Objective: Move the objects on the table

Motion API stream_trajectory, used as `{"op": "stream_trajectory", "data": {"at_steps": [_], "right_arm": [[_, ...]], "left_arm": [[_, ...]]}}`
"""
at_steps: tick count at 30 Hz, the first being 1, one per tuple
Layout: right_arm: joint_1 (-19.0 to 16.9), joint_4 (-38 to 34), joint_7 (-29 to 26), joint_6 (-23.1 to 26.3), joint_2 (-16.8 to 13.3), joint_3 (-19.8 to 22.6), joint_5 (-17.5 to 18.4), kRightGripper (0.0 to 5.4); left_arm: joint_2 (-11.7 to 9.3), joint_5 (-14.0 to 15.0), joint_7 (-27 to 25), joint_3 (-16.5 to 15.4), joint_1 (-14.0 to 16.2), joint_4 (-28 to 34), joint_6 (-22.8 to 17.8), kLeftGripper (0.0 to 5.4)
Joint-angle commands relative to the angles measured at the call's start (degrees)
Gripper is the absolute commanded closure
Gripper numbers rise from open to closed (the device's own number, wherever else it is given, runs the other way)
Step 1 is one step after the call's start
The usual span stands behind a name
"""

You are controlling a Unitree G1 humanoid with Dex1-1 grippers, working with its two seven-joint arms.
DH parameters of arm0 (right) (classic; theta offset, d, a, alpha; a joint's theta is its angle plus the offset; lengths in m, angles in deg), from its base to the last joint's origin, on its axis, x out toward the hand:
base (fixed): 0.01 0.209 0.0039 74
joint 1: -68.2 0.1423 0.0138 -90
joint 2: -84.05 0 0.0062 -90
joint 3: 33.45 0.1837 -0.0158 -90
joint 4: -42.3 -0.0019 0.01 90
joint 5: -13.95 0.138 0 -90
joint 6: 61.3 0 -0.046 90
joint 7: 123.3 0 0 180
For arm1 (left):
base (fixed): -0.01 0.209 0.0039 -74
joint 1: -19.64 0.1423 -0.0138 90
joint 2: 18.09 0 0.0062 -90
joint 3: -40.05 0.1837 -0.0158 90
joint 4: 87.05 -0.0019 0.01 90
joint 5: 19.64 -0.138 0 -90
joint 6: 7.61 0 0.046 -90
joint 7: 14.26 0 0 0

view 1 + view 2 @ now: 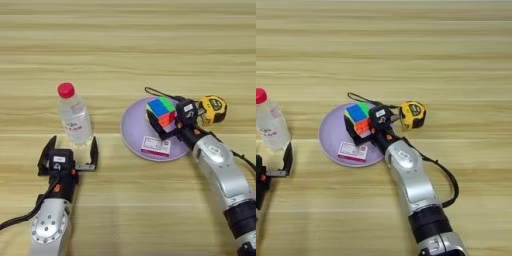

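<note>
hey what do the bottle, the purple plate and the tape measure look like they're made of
The bottle looks like thin clear plastic: you see through it, and its red cap is opaque. The purple plate seems to be matte plastic, flat lilac without glaze shine, though ceramic can't be ruled out. The tape measure has a glossy yellow and black case, likely hard plastic.

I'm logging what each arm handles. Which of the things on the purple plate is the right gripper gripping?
Neither: the right gripper is open beside the puzzle cube at the plate's far side. The small pink-and-white card lies flat nearer the robot, untouched.
</note>
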Motion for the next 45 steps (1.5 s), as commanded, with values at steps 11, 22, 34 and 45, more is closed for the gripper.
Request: {"op": "stream_trajectory", "data": {"at_steps": [11,22,34,45], "right_arm": [[7.0,13.6,0.8,-4.9,2.5,1.1,-1.4,0.00],[8.0,17.2,0.5,-5.9,3.0,1.9,-1.6,0.18],[8.2,17.6,0.8,-6.4,3.2,2.8,-1.9,1.41],[6.8,13.5,0.4,-5.2,2.7,3.2,-1.6,2.08]], "left_arm": [[-0.1,-0.8,0.0,0.6,0.5,0.5,-0.8,0.02],[-0.1,-0.8,0.2,0.8,0.8,0.9,-0.8,0.00],[-0.1,-0.8,0.2,0.8,0.7,0.7,-0.8,0.00],[0.0,-0.9,0.3,0.9,0.8,0.6,-0.7,0.00]]}}
